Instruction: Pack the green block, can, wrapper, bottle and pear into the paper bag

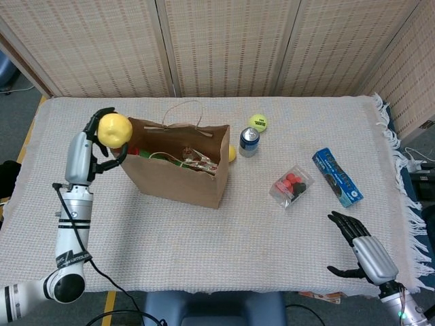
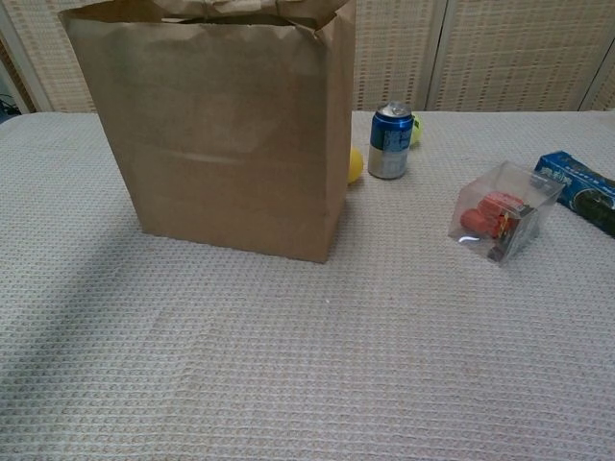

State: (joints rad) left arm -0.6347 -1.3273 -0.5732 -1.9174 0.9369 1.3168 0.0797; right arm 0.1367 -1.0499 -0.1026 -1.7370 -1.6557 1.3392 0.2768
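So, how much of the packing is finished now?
A wrapper and something green already lie in the paper bag. The left hand holds the pear at the bag's left edge. The can stands outside. The right hand rests open.

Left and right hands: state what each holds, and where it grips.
Left hand grips the pear around its body, fingers wrapped. Right hand holds nothing.

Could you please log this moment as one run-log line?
left hand: holds pear at paper bag left rim | right hand: open, idle | can: on table
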